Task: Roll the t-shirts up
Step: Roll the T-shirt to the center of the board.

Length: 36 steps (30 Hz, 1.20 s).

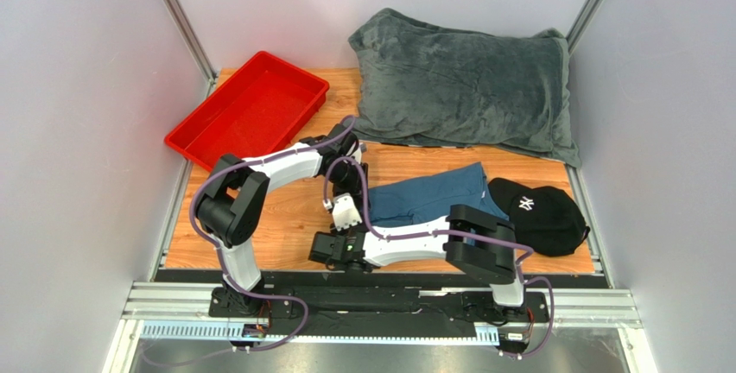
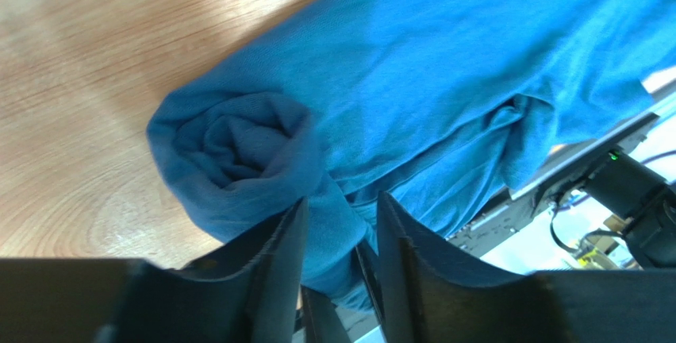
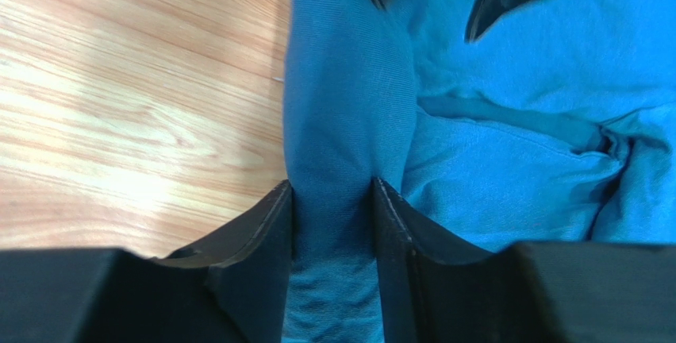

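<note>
A light wood-grain desk (image 1: pixel 285 226) sits boxed in by plain pale grey walls, with metal posts at the two far corners. A large fuzzy grey plush blanket (image 1: pixel 466 88) fills the far right of it. Left of the blanket, a shallow red plastic tray (image 1: pixel 259 110) lies slantwise, its outer corner reaching the desk's left edge. Just nearer than the blanket lies the plain dark teal-blue cotton t-shirt (image 1: pixel 432 196), one end wound into a loose spiral roll (image 2: pixel 238 152). A black baseball cap with a white emblem (image 1: pixel 540 213) sits touching the shirt, on the near side of the blanket's right end, close to the desk's right edge.

The left claw (image 2: pixel 339 212) stands part open astride a fold of the shirt, with a dark sliver of gap at one finger. The right claw (image 3: pixel 332 192) is pressed in on a thick rolled ridge of the shirt, both fingers touching cloth.

Bare wood lies open near-left of the blanket, below the tray
</note>
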Each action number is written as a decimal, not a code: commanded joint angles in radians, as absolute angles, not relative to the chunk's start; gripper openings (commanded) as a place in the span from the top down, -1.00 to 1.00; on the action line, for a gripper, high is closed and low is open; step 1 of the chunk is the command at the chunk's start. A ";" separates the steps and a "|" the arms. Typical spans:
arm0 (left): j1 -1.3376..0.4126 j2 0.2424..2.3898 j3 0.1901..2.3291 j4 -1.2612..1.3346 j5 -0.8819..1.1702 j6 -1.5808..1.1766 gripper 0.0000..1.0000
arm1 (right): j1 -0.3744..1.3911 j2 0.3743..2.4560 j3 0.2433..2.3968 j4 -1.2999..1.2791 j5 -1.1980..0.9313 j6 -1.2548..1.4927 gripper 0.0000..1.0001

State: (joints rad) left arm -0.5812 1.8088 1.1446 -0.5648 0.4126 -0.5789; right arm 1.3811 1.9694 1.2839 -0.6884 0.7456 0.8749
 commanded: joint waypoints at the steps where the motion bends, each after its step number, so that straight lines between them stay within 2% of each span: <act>1: -0.561 1.767 1.213 -0.589 0.394 -0.552 -0.02 | 1.348 1.852 1.111 -0.551 0.626 0.914 0.21; 9: -0.500 1.717 1.319 -0.641 0.437 -0.546 -0.09 | 1.252 1.593 0.822 -0.154 0.409 0.949 0.25; 15: -0.485 1.652 1.273 -0.635 0.471 -0.548 0.00 | 1.126 1.468 0.598 0.191 0.172 1.066 0.25; 23: -0.486 1.583 1.074 -0.499 0.557 -0.574 0.11 | 1.019 1.462 0.411 0.526 0.019 1.264 0.26; 30: -0.525 1.618 0.999 -0.399 0.558 -0.586 -0.06 | 0.988 1.540 0.331 0.718 -0.038 1.357 0.29; 36: -0.555 1.681 0.989 -0.314 0.555 -0.604 -0.13 | 0.971 1.614 0.279 0.843 -0.060 1.420 0.36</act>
State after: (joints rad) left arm -0.5373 1.6470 0.9943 -0.4145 0.5404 -0.5861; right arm 0.9806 1.5688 0.3180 0.7094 -0.0200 1.3388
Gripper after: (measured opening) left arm 0.558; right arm 0.331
